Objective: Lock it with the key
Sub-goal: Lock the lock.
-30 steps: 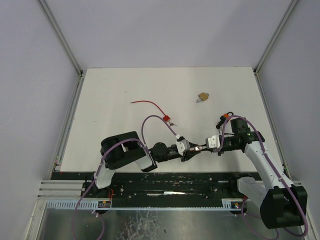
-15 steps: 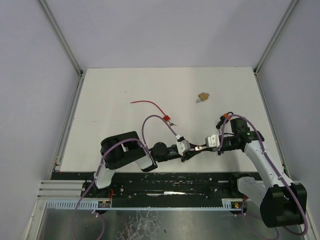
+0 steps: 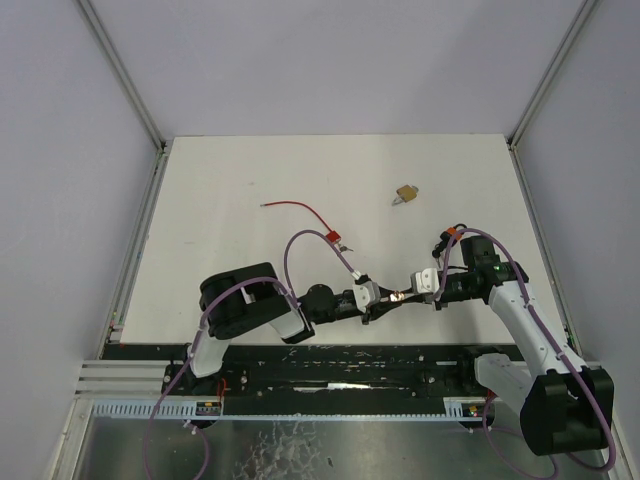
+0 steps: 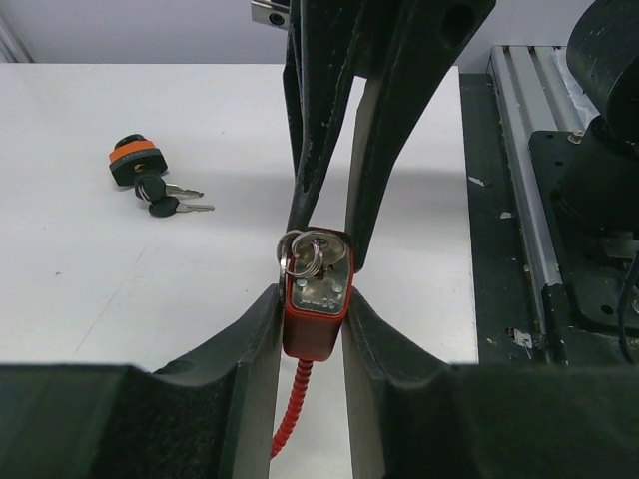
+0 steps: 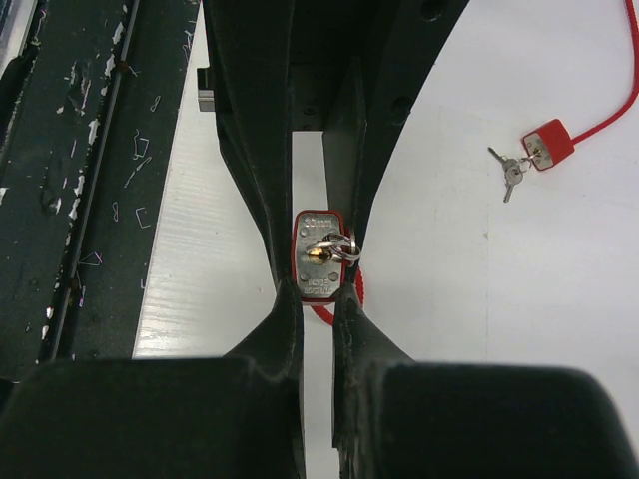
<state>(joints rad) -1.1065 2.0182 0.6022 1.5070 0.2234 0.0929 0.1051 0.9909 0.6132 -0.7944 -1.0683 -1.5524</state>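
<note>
Just past the arm bases, the left gripper [image 4: 314, 299] clamps the red cable lock [image 4: 314, 337] by its sides. Facing it, the right gripper [image 5: 318, 302] pinches the key [image 5: 321, 251] in the lock's face. Farther out lie a second red lock [image 3: 333, 237] and a brass padlock [image 3: 405, 193].

We set the top camera high behind the near edge of the flat white table [image 3: 240, 180], looking steeply down over its whole surface. We aimed each wrist camera closely along its own black fingers [image 4: 250, 349], the pair facing one another. All three views shared the small red rectangular padlock [image 4: 312, 329], tiny from above, large at the wrists.
</note>
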